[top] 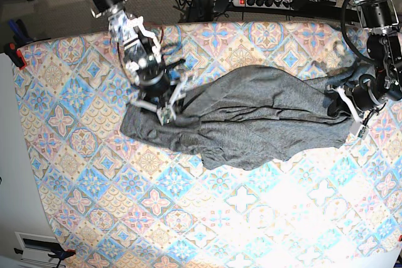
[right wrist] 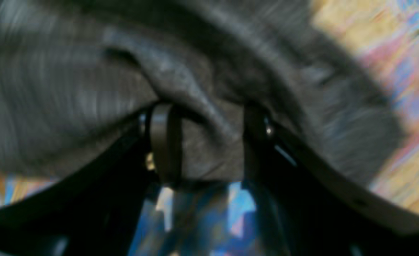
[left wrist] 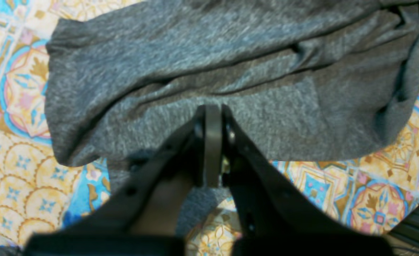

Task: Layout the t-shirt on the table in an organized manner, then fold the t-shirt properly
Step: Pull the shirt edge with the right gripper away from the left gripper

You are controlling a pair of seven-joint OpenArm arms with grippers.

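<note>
The dark grey t-shirt (top: 251,117) lies crumpled and stretched sideways across the far half of the table (top: 251,218). My left gripper (top: 355,120) is at the shirt's right end. In the left wrist view it (left wrist: 213,106) is shut, empty and held above the t-shirt (left wrist: 195,53), which lies on the table beneath the fingers. My right gripper (top: 166,114) is at the shirt's left part. In the blurred right wrist view it (right wrist: 209,142) stands open, with a raised fold of the t-shirt (right wrist: 70,89) between its fingers (right wrist: 165,142).
The patterned table cloth (left wrist: 17,160) shows around the shirt on all sides. Behind the table's far edge lie a power strip (top: 264,1) and cables. A red clamp (top: 19,58) sits at the far left corner. The table's left edge runs along a white surface.
</note>
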